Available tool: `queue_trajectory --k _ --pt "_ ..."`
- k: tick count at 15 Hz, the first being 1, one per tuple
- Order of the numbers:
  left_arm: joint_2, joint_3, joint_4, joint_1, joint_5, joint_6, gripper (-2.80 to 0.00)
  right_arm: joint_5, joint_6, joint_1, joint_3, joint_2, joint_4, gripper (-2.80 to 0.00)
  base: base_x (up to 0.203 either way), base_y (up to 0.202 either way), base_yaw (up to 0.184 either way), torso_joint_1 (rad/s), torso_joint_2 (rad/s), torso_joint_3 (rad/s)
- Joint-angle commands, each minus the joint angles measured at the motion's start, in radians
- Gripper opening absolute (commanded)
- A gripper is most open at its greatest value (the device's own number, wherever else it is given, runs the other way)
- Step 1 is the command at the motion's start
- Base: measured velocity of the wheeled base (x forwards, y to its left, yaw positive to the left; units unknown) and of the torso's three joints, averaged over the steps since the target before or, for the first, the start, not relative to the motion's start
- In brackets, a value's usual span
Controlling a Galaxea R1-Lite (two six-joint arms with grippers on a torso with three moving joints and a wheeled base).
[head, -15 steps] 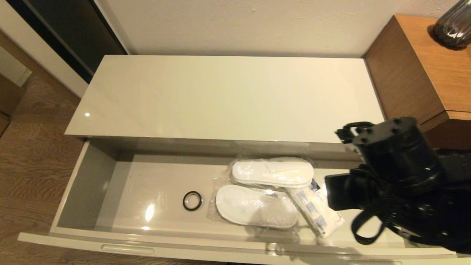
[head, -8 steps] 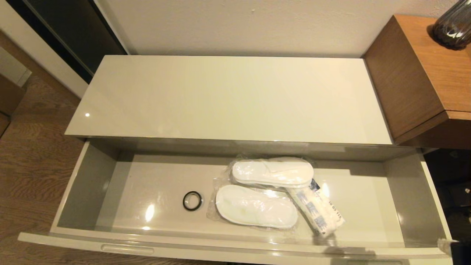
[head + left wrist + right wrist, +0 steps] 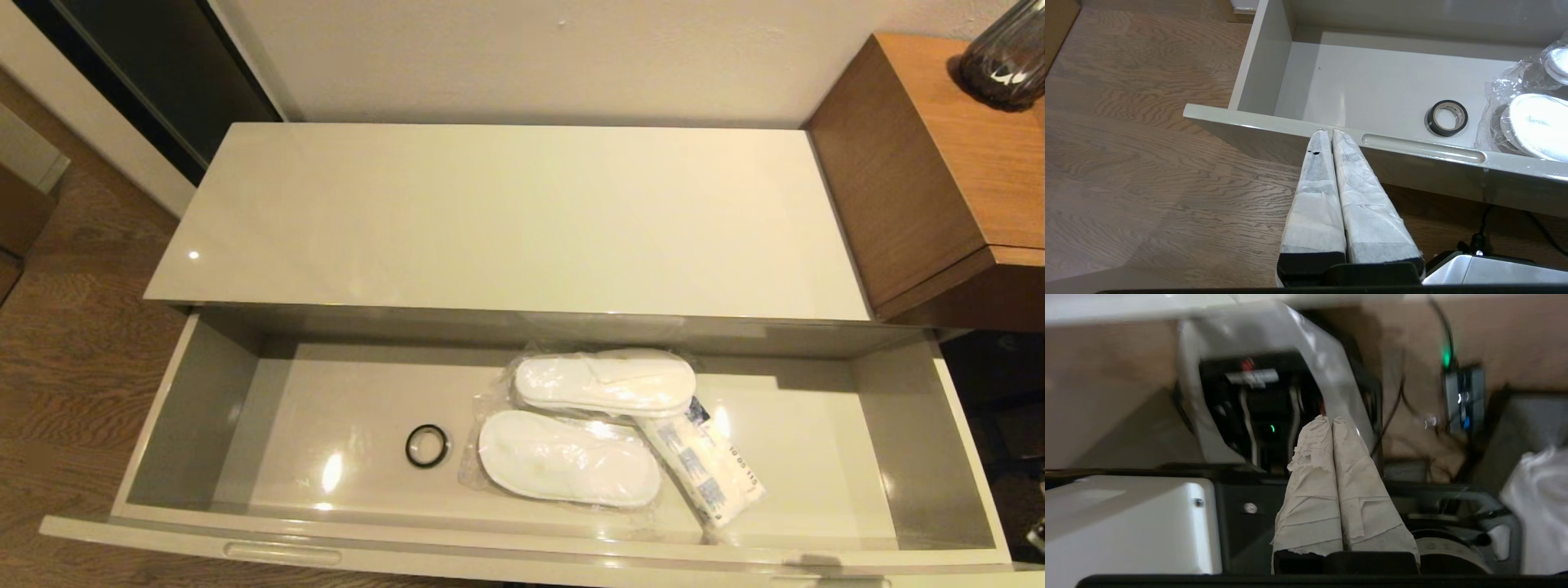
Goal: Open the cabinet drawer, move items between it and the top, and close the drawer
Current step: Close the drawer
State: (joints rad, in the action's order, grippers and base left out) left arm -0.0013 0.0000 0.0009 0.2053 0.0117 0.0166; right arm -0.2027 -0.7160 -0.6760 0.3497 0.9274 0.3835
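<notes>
The cabinet drawer stands pulled fully out below the cream-white top, which carries nothing. Inside lie two wrapped white slippers and a white packet with blue print just to their right. My left gripper is shut and empty, its tips close in front of the drawer's front edge near a handle slot. My right gripper is shut and empty, low beside the robot's base, out of the head view.
A small black ring lies on the drawer floor left of the slippers. The taller brown wooden desk with a dark vase stands at the right. Wood floor lies to the left.
The right arm, which hung over the drawer's right end a second ago, has withdrawn down and to the right, out of the head view. The items have not moved.
</notes>
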Motion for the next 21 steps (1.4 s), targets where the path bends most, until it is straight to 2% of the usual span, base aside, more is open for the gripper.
queue_trajectory --k 1,3,6,8,15,18,21 --pt "-0.039 0.002 -0.001 0.0 0.001 0.0 -2.8 0.012 -0.013 0.0 -0.124 0.113 -0.193 -2.8 0.0 0.0 0.0 0.0 0.0 0.0" --pt "-0.039 0.002 0.0 0.0 0.001 0.002 -2.8 0.024 -0.048 0.0 -0.173 0.21 -0.309 -2.8 0.0 0.0 0.0 0.0 0.0 0.0" --pt "-0.039 0.002 -0.001 0.0 0.001 0.002 -2.8 0.042 -0.112 0.0 -0.181 0.334 -0.386 -2.8 0.0 0.0 0.0 0.0 0.0 0.0" --pt "-0.039 0.002 -0.001 0.0 0.001 0.002 -2.8 0.039 -0.125 0.0 -0.182 0.383 -0.436 -2.8 0.0 0.0 0.0 0.0 0.0 0.0" --pt "-0.039 0.002 0.001 0.0 0.001 0.002 -2.8 -0.013 -0.161 -0.001 -0.158 0.635 -0.532 -2.8 0.0 0.0 0.0 0.0 0.0 0.0" --pt "-0.039 0.002 0.001 0.0 0.001 0.0 -2.8 -0.044 -0.178 0.001 -0.138 0.669 -0.568 -2.8 0.0 0.0 0.0 0.0 0.0 0.0" --pt "-0.039 0.002 0.002 0.0 -0.001 0.0 -2.8 -0.074 -0.231 0.004 -0.097 0.705 -0.574 -2.8 0.0 0.0 0.0 0.0 0.0 0.0"
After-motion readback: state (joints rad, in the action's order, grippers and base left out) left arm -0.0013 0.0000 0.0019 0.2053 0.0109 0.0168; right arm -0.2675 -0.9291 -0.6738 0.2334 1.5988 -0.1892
